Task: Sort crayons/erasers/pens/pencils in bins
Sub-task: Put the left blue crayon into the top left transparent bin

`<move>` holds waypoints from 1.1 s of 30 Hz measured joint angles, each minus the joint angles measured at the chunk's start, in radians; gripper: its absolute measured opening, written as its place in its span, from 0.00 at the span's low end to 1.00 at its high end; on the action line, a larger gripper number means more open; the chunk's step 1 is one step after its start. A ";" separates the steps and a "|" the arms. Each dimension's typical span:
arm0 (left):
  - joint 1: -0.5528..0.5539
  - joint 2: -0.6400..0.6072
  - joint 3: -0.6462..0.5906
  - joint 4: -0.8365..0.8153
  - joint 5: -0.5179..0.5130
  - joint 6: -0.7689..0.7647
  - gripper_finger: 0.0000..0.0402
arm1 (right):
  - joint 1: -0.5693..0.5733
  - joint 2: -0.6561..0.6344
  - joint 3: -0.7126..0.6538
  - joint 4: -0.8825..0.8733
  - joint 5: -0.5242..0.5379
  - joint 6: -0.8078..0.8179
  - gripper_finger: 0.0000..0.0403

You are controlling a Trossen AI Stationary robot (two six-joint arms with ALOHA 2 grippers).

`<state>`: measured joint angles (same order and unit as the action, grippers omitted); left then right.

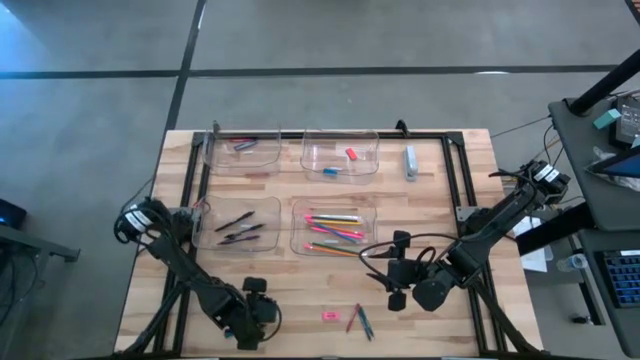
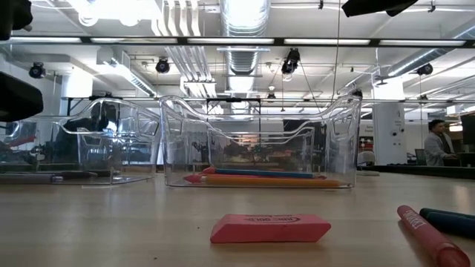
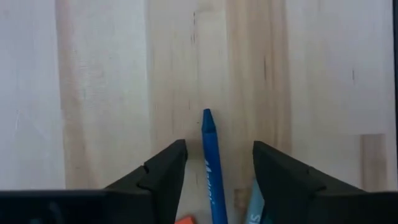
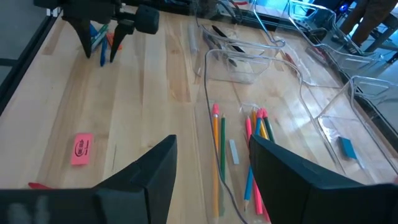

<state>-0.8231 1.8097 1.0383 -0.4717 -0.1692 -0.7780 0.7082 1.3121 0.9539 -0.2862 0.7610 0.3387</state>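
Note:
My left gripper (image 1: 255,318) is near the table's front edge, left of centre, part open around a few crayons. A blue crayon (image 3: 210,162) sticks out between its fingers, with an orange bit (image 3: 184,219) and a teal one (image 3: 254,208) beside it. My right gripper (image 1: 396,283) is open and empty, just in front of the pencil bin (image 1: 335,229). A pink eraser (image 1: 330,316) and red and blue crayons (image 1: 361,321) lie flat on the table between the grippers. The pens bin (image 1: 237,222), the eraser bin (image 1: 340,155) and a fourth bin (image 1: 242,150) stand farther back. My left gripper has the crayons loose between its two fingers, lying along the fingers. The blue crayon's pointed tip (image 3: 207,115) reaches out past the fingertips. In the right wrist view the crayons (image 4: 102,40) lie on the table.
A pale blue-grey oblong item (image 1: 410,162) lies right of the eraser bin. A black frame (image 1: 455,190) runs along the table's sides. In the low view the eraser (image 2: 269,228) lies in front of the pencil bin (image 2: 260,141). A person (image 2: 439,144) stands far behind.

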 joint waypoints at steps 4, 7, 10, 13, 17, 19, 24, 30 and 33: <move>0.013 0.018 0.002 -0.024 -0.002 0.001 0.38 | 0.000 0.000 -0.001 0.000 0.000 0.001 0.47; 0.023 0.024 0.000 -0.035 -0.004 0.008 0.30 | 0.000 0.000 -0.001 0.000 0.000 0.000 0.47; 0.034 0.024 -0.003 -0.044 -0.005 0.008 0.20 | 0.000 0.000 -0.001 0.000 0.000 0.001 0.47; 0.045 0.024 -0.005 -0.052 -0.005 0.008 0.10 | 0.000 0.000 -0.001 0.000 0.000 0.000 0.47; 0.061 0.024 -0.005 -0.053 0.004 0.003 0.02 | 0.000 0.000 -0.001 0.000 0.000 -0.001 0.47; 0.068 0.019 -0.006 -0.053 0.006 0.002 0.03 | 0.000 0.000 -0.001 0.000 0.000 -0.001 0.47; 0.084 -0.019 -0.002 -0.059 0.004 0.003 0.03 | 0.000 0.000 -0.001 0.000 0.000 -0.001 0.47; 0.094 -0.140 -0.007 -0.069 -0.146 0.027 0.01 | 0.000 0.000 -0.001 0.000 0.000 -0.002 0.47; 0.091 -0.220 -0.017 -0.048 -0.221 0.076 0.01 | 0.000 0.000 -0.001 0.000 0.000 -0.002 0.47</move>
<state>-0.7319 1.5893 1.0211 -0.5195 -0.3902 -0.7015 0.7082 1.3121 0.9527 -0.2859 0.7612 0.3367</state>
